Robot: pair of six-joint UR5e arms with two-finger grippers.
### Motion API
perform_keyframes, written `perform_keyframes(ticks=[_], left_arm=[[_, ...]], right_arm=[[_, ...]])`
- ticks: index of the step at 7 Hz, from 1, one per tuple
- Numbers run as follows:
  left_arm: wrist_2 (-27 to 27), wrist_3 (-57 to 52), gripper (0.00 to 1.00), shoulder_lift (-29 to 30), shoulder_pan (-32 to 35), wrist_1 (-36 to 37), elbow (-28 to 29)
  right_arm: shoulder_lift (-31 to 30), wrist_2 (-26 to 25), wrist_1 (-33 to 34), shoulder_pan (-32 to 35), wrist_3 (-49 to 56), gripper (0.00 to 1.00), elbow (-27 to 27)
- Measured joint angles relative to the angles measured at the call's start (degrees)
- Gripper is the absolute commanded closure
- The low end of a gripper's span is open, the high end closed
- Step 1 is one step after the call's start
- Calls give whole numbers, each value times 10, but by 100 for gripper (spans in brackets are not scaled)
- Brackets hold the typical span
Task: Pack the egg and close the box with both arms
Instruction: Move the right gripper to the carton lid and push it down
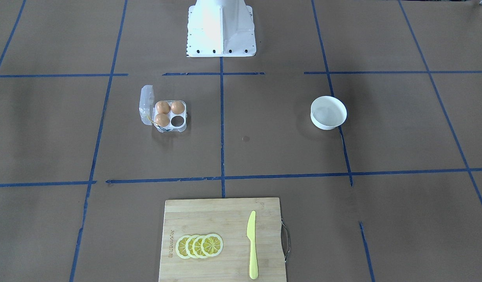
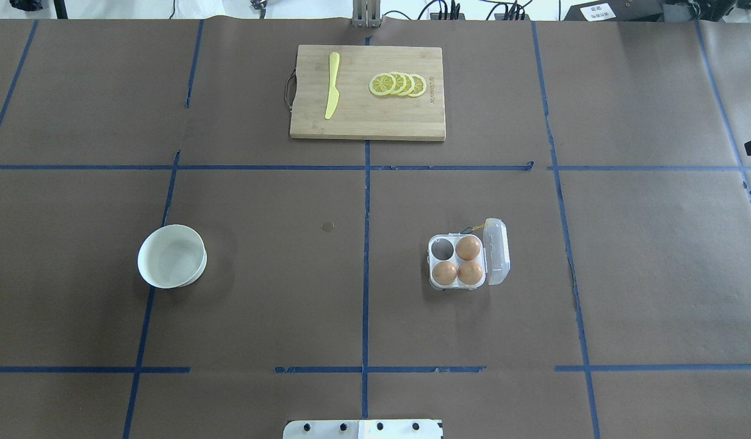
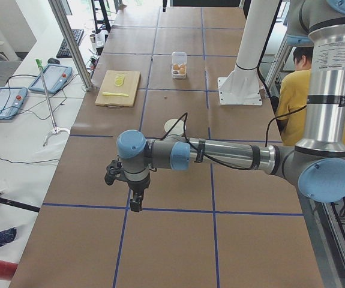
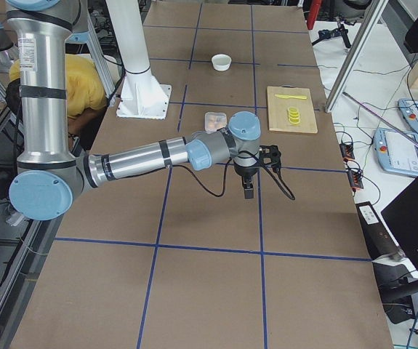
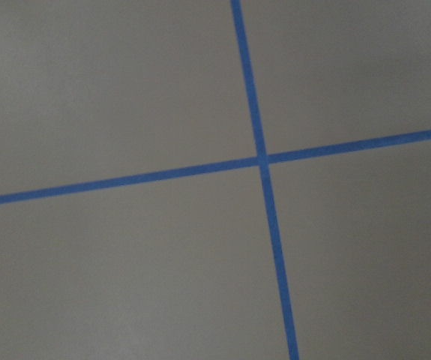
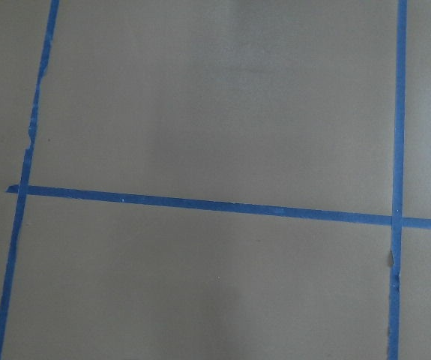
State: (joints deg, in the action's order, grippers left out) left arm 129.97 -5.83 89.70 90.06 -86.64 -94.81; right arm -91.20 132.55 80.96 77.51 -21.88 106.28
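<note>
Waiting at four o'clock overhead, the small clear plastic egg box (image 2: 457, 261) holds three orange-brown eggs (image 2: 468, 248); its ten-o'clock cup (image 2: 442, 248) is unfilled and its lid (image 2: 497, 251) unclosed. Black left gripper (image 3: 135, 201) and right gripper (image 4: 248, 190) hang well apart from it; I cannot tell their spread.

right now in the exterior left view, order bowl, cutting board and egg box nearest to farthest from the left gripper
From the left gripper:
1. bowl, nearest, mid-table
2. cutting board, farther, on the operators' side
3. box, farthest, beside the white base
</note>
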Motion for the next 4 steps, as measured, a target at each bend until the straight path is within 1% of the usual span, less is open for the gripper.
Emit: perform_keyframes(ticks=[1,2,3,4], left_arm=[[19,-14,0,-10,16,0,-2],[35,-28,0,-13,24,-1,-2],[43,-34,0,-12,26,-1,-3],[46,-37,0,-9,26,-2,-3]], right_arm=[[-1,1,1,-13,-32,0,8],[0,-5,0,-51,-80,0,17],[1,-20,-12,-106,-142,0,26],[2,-42,-48,-164,-219,0,33]])
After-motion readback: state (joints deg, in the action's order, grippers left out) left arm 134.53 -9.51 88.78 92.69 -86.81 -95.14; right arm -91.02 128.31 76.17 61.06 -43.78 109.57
